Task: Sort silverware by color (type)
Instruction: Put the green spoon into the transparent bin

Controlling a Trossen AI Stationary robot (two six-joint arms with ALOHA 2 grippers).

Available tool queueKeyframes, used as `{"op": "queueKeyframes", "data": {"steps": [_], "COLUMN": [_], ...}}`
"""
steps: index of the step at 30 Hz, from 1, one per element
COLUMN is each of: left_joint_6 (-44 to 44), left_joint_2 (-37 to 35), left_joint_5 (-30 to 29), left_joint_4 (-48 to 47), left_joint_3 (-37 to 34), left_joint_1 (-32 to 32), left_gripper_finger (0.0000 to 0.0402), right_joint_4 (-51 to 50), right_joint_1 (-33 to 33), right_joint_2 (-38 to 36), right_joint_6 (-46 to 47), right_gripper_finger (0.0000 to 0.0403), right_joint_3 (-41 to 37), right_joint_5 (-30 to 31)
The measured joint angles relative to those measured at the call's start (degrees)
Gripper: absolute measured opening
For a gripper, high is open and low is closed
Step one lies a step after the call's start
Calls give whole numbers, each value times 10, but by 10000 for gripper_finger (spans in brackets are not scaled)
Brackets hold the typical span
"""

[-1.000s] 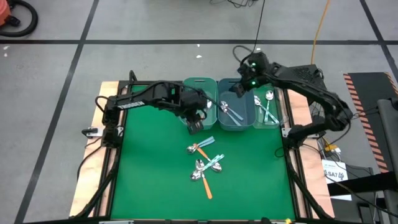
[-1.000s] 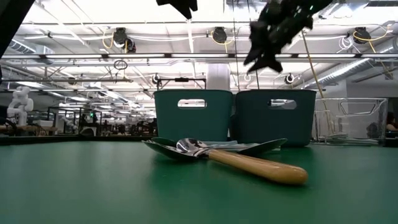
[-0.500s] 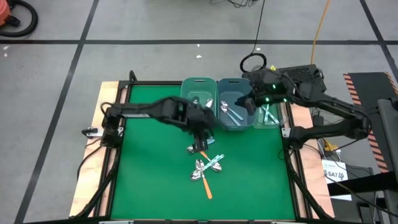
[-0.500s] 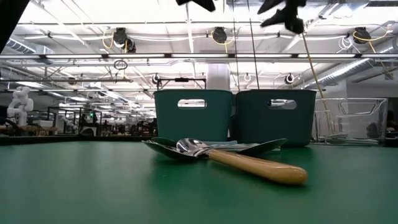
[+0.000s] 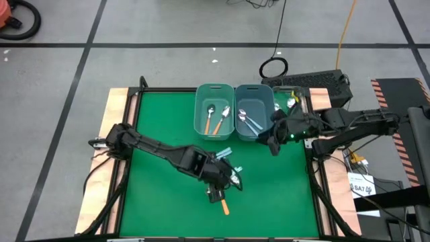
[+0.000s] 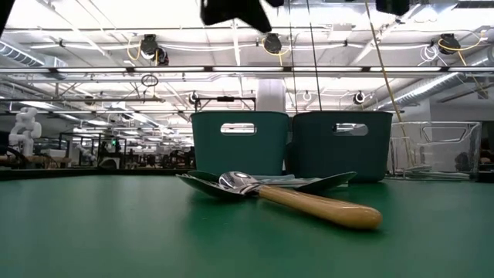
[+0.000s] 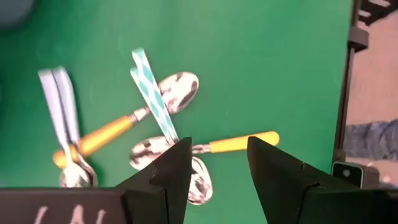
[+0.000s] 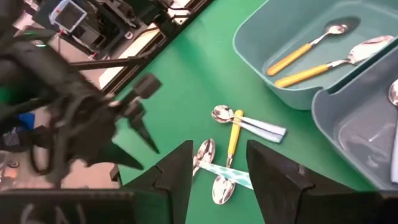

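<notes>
Orange-handled spoons [image 5: 213, 122] lie in the left teal bin [image 5: 213, 117], two of them side by side, so I take that bin as the orange one. The middle bin [image 5: 253, 121] holds light-blue-handled spoons [image 5: 248, 122], and a third, clearer bin at the right is mostly hidden behind my right arm; I can make out two spoon bowls [image 5: 291, 103] there.

My left gripper [image 7: 216, 163] hangs over the loose pile of spoons [image 5: 225, 178] on the green mat [image 5: 154, 188], its fingers spread with nothing between them. In the left wrist view an orange-handled spoon [image 7: 239, 143] lies right below the gap, crossed by a teal-patterned one [image 7: 154, 93], so I judge it the next pick. The crossing is awkward: closing there could drag the neighbour along.

My right gripper [image 8: 217, 168] is moving just in front of the bins, fingers apart and empty, looking back at the pile. Five or so spoons remain unsorted.
</notes>
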Motion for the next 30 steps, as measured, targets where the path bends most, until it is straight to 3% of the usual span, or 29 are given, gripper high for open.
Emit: {"op": "queueKeyframes", "data": {"steps": [4, 17, 25, 30], "left_joint_6": [-53, -98, -109, -161], "left_joint_2": [0, 7, 59, 88], "left_joint_5": [0, 1, 10, 17], "left_joint_4": [5, 12, 65, 58], "left_joint_3": [-16, -17, -17, -17], "left_joint_1": [-3, 52, 63, 60], "left_gripper_finger": [161, 161, 161, 161], "right_joint_4": [-4, -81, -126, -135], "right_joint_1": [36, 91, 148, 187], "right_joint_2": [3, 7, 2, 1], "right_joint_6": [19, 11, 10, -17], "right_gripper_finger": [145, 145, 145, 145], "right_joint_3": [0, 0, 0, 0], "right_joint_5": [29, 27, -31, -32]}}
